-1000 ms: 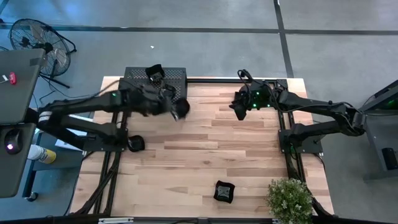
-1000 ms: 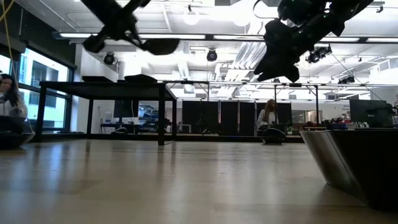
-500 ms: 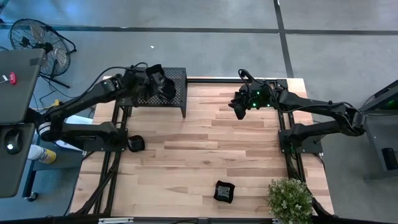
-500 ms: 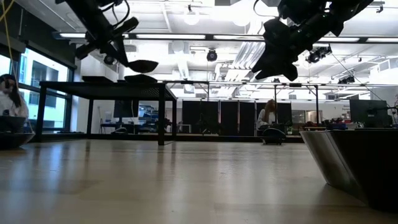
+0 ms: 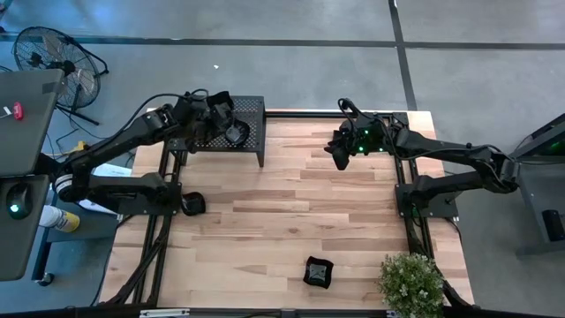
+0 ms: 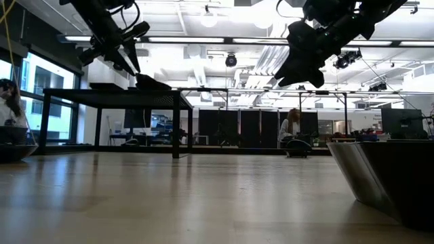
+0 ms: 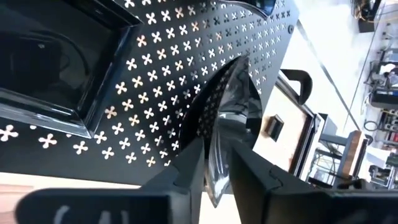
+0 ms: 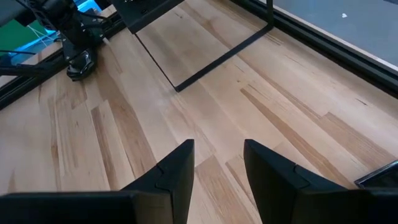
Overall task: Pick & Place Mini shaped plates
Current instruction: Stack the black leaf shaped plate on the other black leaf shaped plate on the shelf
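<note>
Left gripper (image 7: 214,168), carried over the perforated rack (image 5: 252,119), has begun loosening around 1 mini plate (image 7: 224,118). Placement appears underway. Right gripper (image 8: 217,168) hovers open, empty.

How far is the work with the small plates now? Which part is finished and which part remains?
Done: a square plate already lies on the black rack. In hand: the left gripper is over the rack with a round plate between its fingers, its far rim down on the rack. Left: one plate near the table's front edge and one at its left edge. The right gripper waits open, empty.
</note>
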